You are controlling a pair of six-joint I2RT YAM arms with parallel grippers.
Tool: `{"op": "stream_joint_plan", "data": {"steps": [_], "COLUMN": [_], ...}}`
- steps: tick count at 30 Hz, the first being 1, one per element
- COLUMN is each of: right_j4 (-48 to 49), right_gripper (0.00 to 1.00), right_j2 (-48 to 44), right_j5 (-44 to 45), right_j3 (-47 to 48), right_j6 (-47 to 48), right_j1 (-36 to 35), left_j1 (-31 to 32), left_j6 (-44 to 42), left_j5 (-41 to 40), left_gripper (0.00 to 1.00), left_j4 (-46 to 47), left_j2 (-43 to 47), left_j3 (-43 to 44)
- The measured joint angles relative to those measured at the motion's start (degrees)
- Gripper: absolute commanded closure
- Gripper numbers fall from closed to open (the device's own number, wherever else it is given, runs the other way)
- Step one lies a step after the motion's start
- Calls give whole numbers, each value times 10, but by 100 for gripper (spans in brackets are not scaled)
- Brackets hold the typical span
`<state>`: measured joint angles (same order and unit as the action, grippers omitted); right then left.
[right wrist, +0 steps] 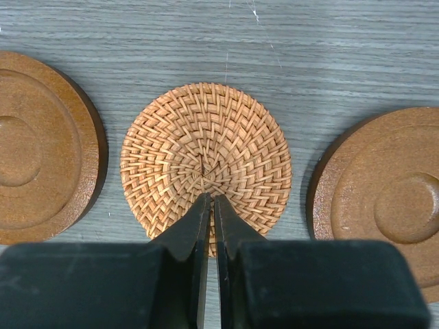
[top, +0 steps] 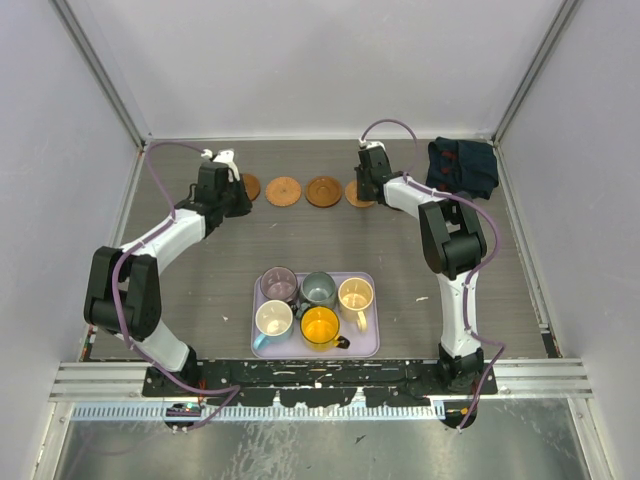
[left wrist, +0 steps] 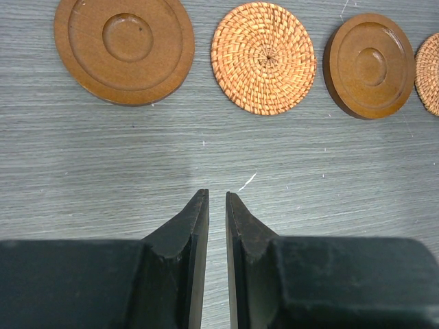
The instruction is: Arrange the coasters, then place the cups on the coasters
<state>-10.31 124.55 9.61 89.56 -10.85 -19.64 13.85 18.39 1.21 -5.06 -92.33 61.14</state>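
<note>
Coasters lie in a row at the back of the table: a wooden one, a woven one, another wooden one and the edge of a second woven one. My left gripper is over bare table just in front of that row, jaws shut to a thin slit, holding nothing. My right gripper is shut, its tips over the middle of a woven coaster between two wooden ones. Several cups stand on the lavender tray, among them yellow-orange and grey-teal.
A dark blue cloth lies bunched at the back right corner. Grey walls close the table on the left, back and right. The tray sits near the front, between the two arm bases.
</note>
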Motion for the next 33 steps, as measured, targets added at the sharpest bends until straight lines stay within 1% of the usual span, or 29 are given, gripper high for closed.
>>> {"op": "stream_joint_plan", "data": {"steps": [3,11,14,17,21,23,24,25,26,27,28,29,30,33], "right_j4": [0,0,0,0,6,12,17,21,23,30,34,36,41,60], "right_gripper": [88,79,78,77,76,70,64,56,46,38,33,31,30,29], "right_j2": [0,-1,-7,-32,-92,-129,-149,-170,-188,-210,-233,-252,-271,-313], "right_j5": [1,-5,-5,-1,15,30,39,48,55,62,66,66,60,1], "right_j3": [0,0,-1,-12,-41,-60,-72,-84,-94,-110,-125,-138,-151,-185], "right_j6": [0,2,4,4,4,4,4,2,0,-2,-7,-13,-20,-54], "right_j1": [0,0,0,1,1,2,2,2,2,3,7,12,20,71], "left_j1": [0,0,0,0,0,-1,-1,-1,0,0,0,0,-1,-1], "left_j6": [0,0,0,0,0,0,0,0,0,0,0,0,0,0], "left_j5": [0,0,0,0,0,0,0,0,1,1,1,1,0,1], "left_gripper": [83,83,83,83,82,82,82,81,81,81,81,81,80,79], "left_j4": [0,0,0,0,0,0,0,0,0,0,-1,-1,-1,-1], "left_j2": [0,0,0,0,0,3,7,12,16,24,31,38,48,77], "left_j3": [0,0,0,0,0,-2,-4,-6,-8,-10,-11,-13,-16,-26]}}
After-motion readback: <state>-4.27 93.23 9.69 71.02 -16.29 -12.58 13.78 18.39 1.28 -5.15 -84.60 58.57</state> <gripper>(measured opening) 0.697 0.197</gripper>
